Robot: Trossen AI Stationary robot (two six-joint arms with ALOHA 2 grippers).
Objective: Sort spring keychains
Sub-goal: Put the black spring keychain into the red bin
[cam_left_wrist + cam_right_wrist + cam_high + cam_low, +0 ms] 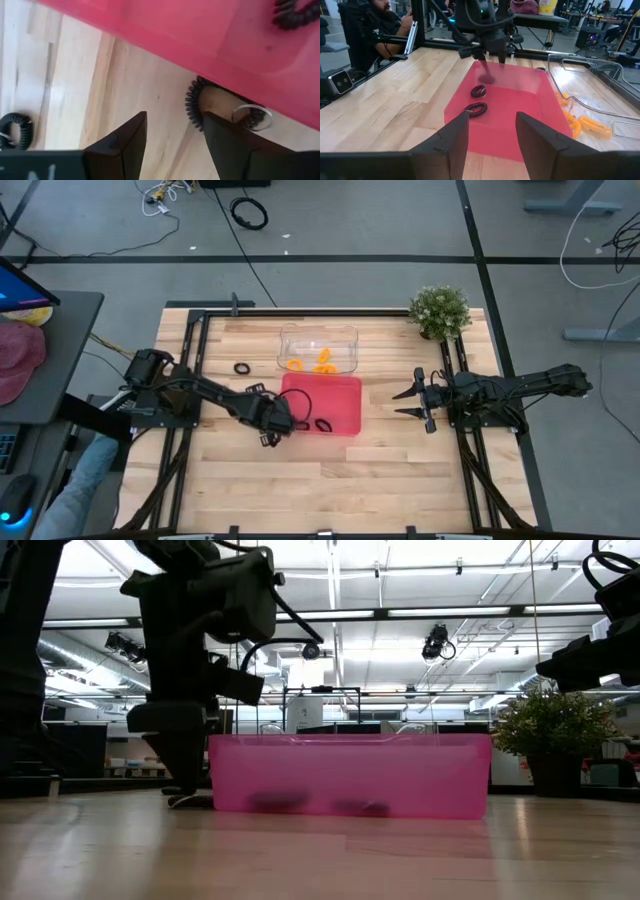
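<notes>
Left gripper [172,132] hovers spread at the pink tray [345,415]'s outer wall, and a black spring keychain [196,102] lies on the wood just ahead of its fingertips, seemingly touching that wall. Right gripper [412,402], also spread, waits well apart.

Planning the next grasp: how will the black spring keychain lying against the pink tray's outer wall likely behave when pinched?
The black spring keychain is a loose coil, so it probably squashes and flexes. It looks light. Lying against the pink tray, it may slide along the wall. Its metal ring could dangle.
</notes>
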